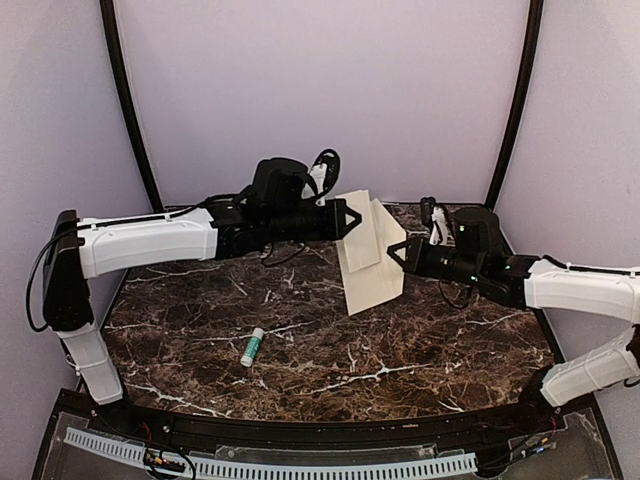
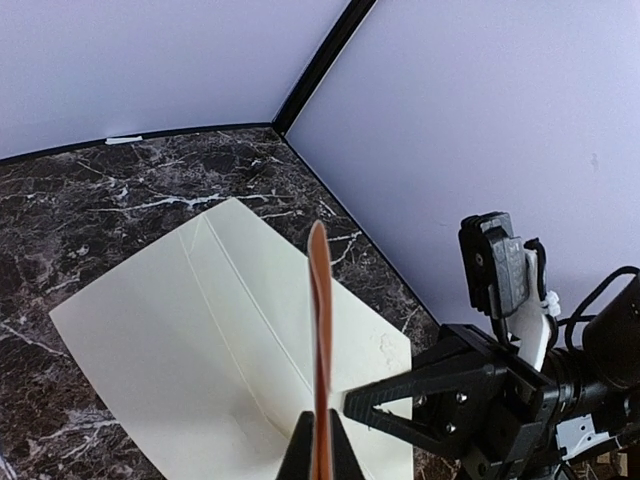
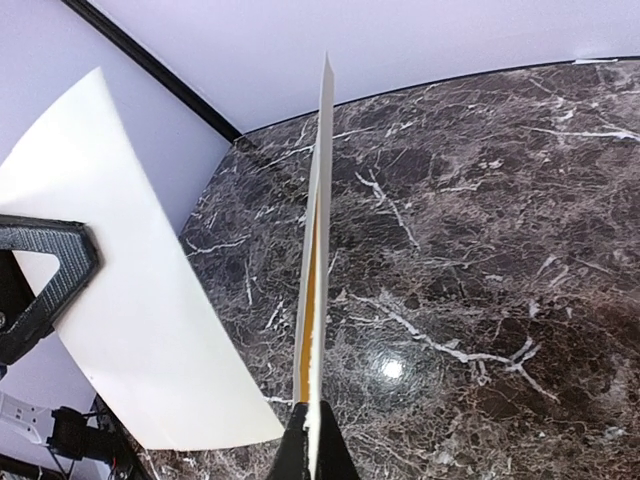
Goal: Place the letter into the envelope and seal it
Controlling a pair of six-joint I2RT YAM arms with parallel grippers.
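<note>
L pincer (image 1: 354, 218) clamps the letter (image 1: 355, 242) (edge-on to its wrist cam), held just left of the envelope (image 1: 383, 280); R pincer (image 1: 394, 250) pinches the envelope's right edge.

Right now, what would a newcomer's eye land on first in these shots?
Two sheets are held up face to face over the far middle of the table. The left gripper pinches the letter and the right gripper pinches the envelope, just behind it. What looks like a glue stick lies alone on the dark marble, nearer the front left.
</note>
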